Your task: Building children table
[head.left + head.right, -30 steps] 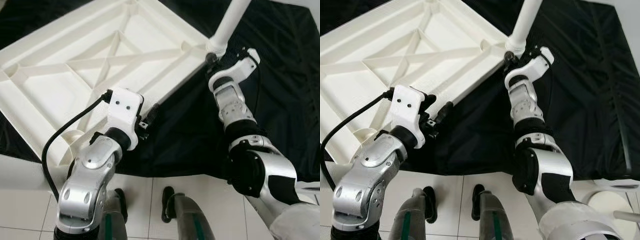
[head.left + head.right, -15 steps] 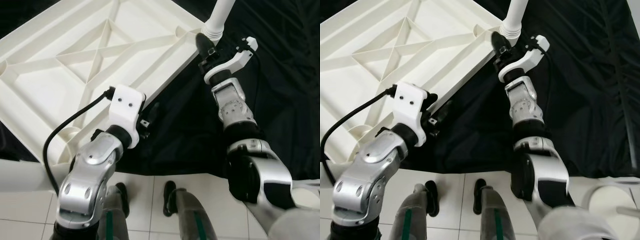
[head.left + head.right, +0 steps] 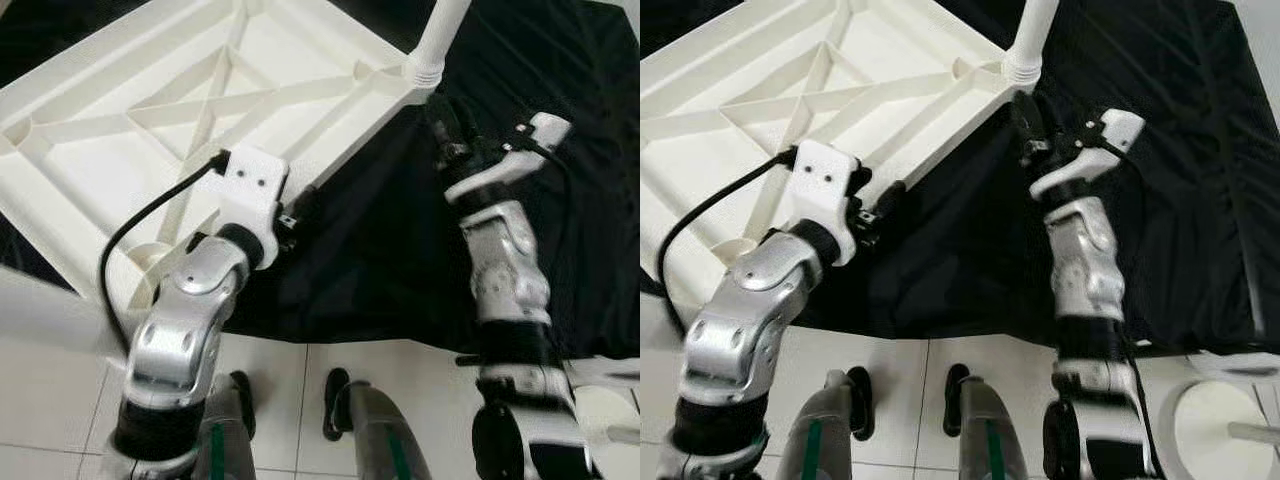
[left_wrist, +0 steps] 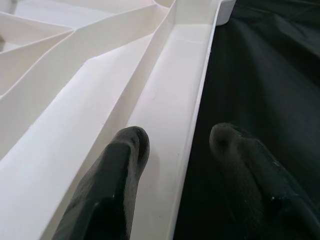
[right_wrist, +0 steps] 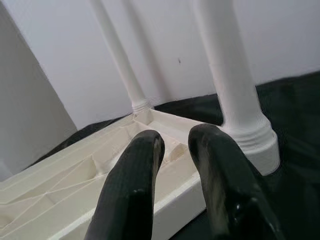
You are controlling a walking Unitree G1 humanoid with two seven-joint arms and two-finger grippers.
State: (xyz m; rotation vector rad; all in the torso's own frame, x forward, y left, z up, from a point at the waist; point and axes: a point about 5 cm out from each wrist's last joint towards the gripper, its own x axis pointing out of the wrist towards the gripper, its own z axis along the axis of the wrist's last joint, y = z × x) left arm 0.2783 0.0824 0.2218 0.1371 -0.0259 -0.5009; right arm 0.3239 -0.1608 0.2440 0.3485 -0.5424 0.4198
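A white plastic table top [image 3: 150, 130] lies upside down on a black cloth, its ribs facing up. A white leg [image 3: 440, 35] stands in its near right corner socket. A second leg [image 5: 120, 65] stands at a farther corner. My left gripper [image 4: 177, 137] is open at the near rim [image 4: 195, 85], with one finger inside the edge channel and the other over the cloth. My right gripper [image 3: 445, 125] hovers just short of the near leg [image 5: 235, 90], apart from it. Its fingers are a narrow gap apart with nothing between them.
The black cloth [image 3: 400, 250] spreads under and to the right of the table top. White floor tiles [image 3: 50, 400] begin at its near edge, by my feet. A round white object [image 3: 1210, 420] sits on the floor at the lower right.
My right gripper has pulled back from the base of the near leg, to the right and toward me. The left gripper has stayed at the rim. The camera has shifted slightly.
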